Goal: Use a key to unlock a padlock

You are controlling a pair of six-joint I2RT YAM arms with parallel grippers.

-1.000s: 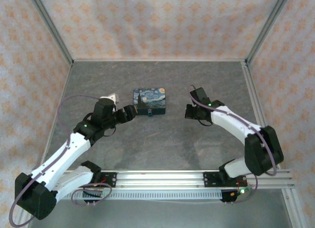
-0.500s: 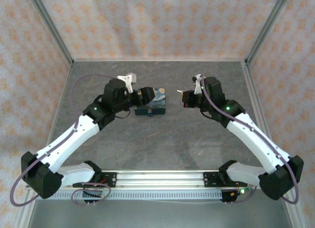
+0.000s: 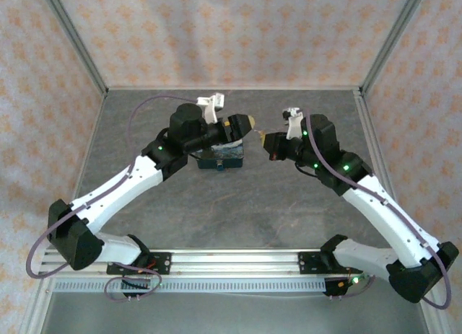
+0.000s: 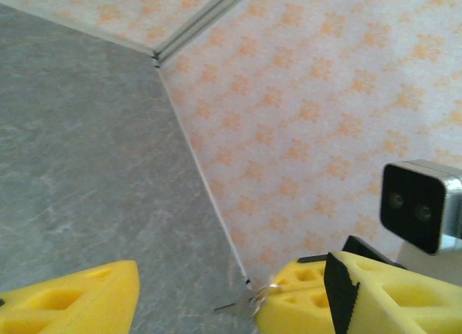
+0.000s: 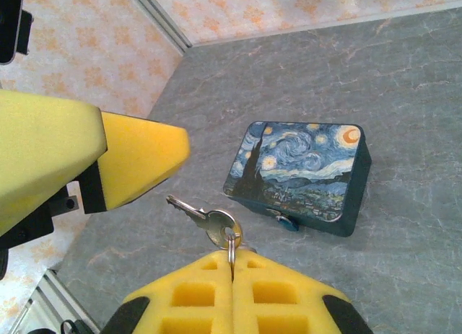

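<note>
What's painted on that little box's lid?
The box lid shows a dark-blue night sky with yellow swirls and stars, clearest in the right wrist view.

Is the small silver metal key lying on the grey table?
No, the right gripper pinches the small silver key by its ring.

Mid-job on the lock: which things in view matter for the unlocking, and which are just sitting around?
For the job:
- key, held by the right gripper
- padlock, seemingly the small bluish piece at the front of the painted box
- left gripper, open beside the key

Just there:
- the painted box itself
- table
</note>
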